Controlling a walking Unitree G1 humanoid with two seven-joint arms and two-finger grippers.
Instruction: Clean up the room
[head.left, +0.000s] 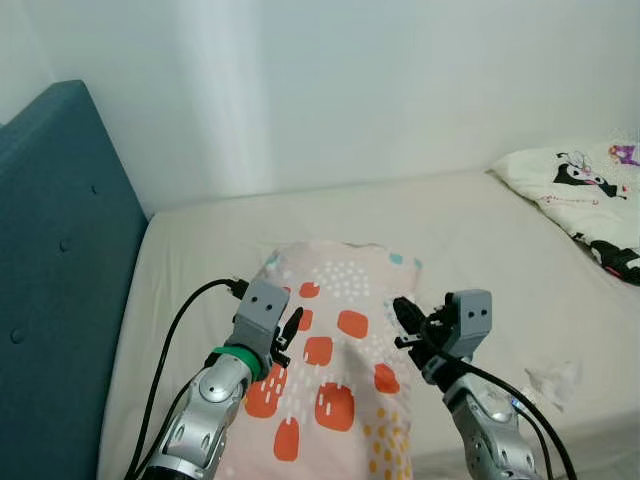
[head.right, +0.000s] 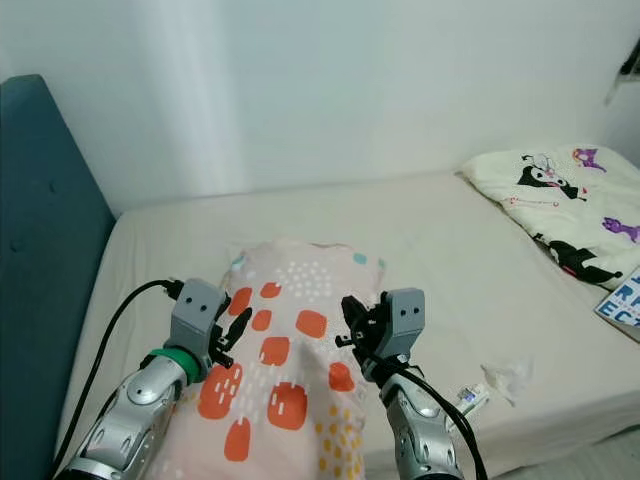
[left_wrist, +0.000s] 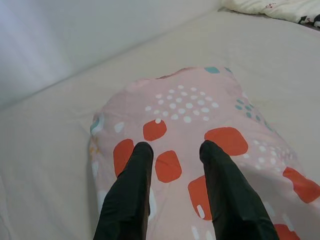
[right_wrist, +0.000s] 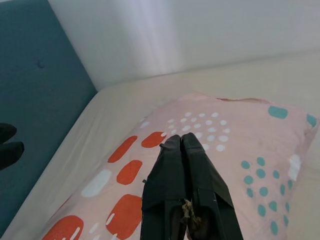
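Observation:
A pink pillow (head.left: 335, 340) with orange-red squares and white and teal dots lies on the beige bed (head.left: 470, 230), its long side running away from me. My left gripper (head.left: 292, 326) hovers over the pillow's left side, open, with both black fingers (left_wrist: 131, 185) spread above the red patches. My right gripper (head.left: 403, 316) is over the pillow's right edge and shut. In the right wrist view its fingers (right_wrist: 172, 175) are pressed together, with a small tan scrap seen between them.
A teal padded headboard (head.left: 55, 250) stands at the left and a white wall runs behind the bed. A white cartoon-print pillow (head.right: 560, 200) lies at the far right. Near the front right edge are a crumpled white wrapper (head.right: 505, 378) and a book corner (head.right: 622, 300).

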